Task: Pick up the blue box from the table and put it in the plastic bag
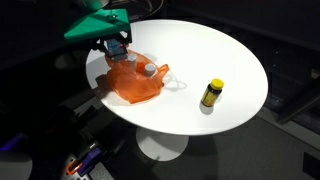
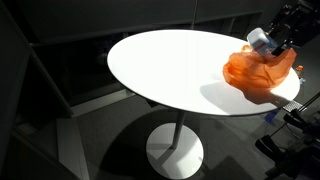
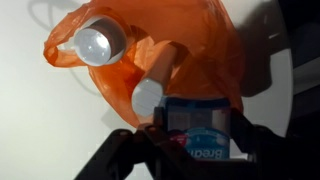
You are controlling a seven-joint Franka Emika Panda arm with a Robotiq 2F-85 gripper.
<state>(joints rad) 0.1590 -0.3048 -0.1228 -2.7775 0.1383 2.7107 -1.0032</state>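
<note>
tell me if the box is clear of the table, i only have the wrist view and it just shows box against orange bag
Observer: Yes. In both exterior views the gripper holds the blue box just over the top of the orange bag, off the table.
Operator: anything else on the table i can't see
Observer: A yellow bottle stands upright well apart from the bag, toward the opposite side of the table.
Operator: where does the bag sit on the table
Observer: Close to the table's edge, on the gripper's side, not in the middle.
</note>
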